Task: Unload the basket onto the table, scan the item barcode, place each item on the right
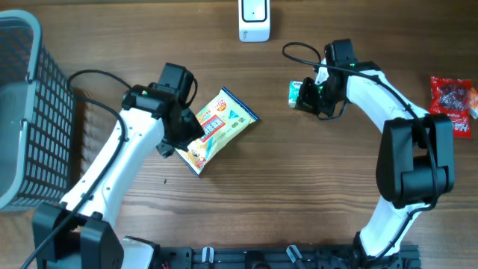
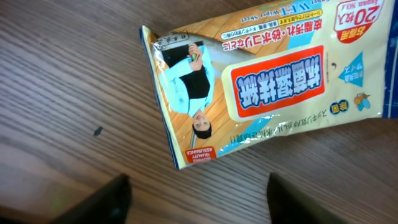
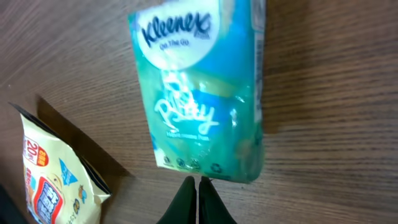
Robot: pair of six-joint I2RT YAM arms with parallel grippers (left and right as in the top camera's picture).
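Pickup pending: left fingers (image 2: pixel 107 200) released by wipes (image 2: pixel 267 87), right fingers (image 3: pixel 186 200) clenched empty by tissues (image 3: pixel 199 93); next: grasp wipes, lift, present to scanner (image 1: pixel 254 20)

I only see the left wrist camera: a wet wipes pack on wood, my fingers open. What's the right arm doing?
Observer: The right gripper is shut, tips at the near edge of a Kleenex tissue pack.
Operator: Anything else over there?
Observer: A red packet lies further right, by the overhead view's edge.
Operator: Any scanner?
Observer: A white device, possibly it, stands at top centre of the overhead view.
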